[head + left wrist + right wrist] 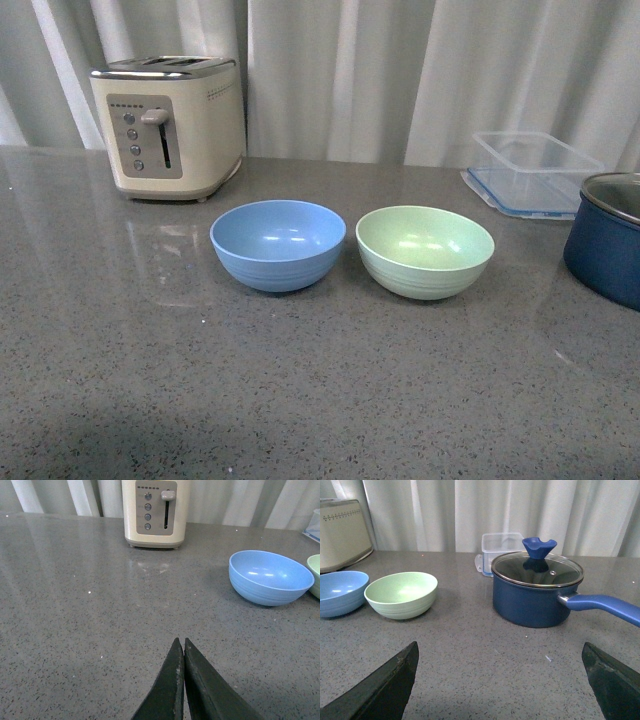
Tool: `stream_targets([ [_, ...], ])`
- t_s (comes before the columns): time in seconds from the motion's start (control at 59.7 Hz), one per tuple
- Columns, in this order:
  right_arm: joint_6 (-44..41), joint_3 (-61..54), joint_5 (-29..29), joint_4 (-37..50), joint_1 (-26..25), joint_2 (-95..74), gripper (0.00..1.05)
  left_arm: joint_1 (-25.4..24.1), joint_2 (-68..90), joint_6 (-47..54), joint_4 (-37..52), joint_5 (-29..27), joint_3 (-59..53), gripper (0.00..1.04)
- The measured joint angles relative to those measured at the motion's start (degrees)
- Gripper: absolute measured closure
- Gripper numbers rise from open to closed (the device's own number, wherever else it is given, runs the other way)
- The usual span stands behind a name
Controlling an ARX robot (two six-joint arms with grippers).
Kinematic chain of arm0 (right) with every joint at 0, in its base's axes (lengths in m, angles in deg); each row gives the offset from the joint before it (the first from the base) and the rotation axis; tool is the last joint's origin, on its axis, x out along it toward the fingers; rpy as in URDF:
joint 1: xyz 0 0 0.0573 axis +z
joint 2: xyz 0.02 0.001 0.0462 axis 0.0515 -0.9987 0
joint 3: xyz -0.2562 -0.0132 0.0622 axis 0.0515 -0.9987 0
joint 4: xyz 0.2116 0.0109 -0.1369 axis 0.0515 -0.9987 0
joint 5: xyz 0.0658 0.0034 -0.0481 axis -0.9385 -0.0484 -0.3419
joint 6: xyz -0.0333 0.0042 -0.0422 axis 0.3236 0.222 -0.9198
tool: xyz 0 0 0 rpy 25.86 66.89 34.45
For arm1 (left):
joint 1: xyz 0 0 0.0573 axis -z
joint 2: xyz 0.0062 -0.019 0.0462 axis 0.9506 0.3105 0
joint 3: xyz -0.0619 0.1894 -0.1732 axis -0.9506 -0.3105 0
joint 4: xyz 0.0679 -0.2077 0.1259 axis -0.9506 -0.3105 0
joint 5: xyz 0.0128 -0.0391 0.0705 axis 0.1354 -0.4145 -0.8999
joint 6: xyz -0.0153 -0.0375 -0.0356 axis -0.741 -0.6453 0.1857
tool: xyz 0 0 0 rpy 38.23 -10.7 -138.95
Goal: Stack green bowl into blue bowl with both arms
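The green bowl (425,251) stands upright on the grey counter, right beside the blue bowl (278,244), with a small gap between them. Both are empty. Neither arm shows in the front view. In the left wrist view my left gripper (180,641) is shut with nothing in it, low over bare counter, and the blue bowl (270,577) lies well off from it, with a sliver of the green bowl (315,574) at the frame's edge. My right gripper (500,647) is open wide over bare counter, short of the green bowl (402,594) and the blue bowl (341,592).
A cream toaster (167,125) stands at the back left. A clear plastic container (533,172) sits at the back right. A dark navy pot (609,236) with a glass lid and a long blue handle (602,606) stands to the right of the green bowl.
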Motion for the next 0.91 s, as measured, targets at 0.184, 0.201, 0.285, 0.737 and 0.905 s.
stream_targets([
  [0.184, 0.0, 0.0, 0.04, 0.0, 0.0, 0.0, 0.1, 0.0, -3.34, 0.04, -0.55, 0.2, -1.75, 1.01],
  [0.201, 0.02, 0.0, 0.02, 0.0, 0.0, 0.0, 0.1, -0.02, -3.65, 0.04, -0.57, 0.17, -1.75, 1.01],
  [0.285, 0.02, 0.0, 0.02, 0.0, 0.0, 0.0, 0.1, -0.02, -6.36, 0.07, -2.86, 0.13, -1.77, 1.01],
  [0.737, 0.0, 0.0, 0.0, 0.0, 0.0, 0.0, 0.1, -0.02, -17.25, 0.09, -13.7, 0.17, -1.77, 1.01],
  [0.905, 0.0, 0.0, 0.02, 0.0, 0.0, 0.0, 0.1, -0.02, -19.76, 0.09, -16.17, 0.17, -1.77, 1.01],
])
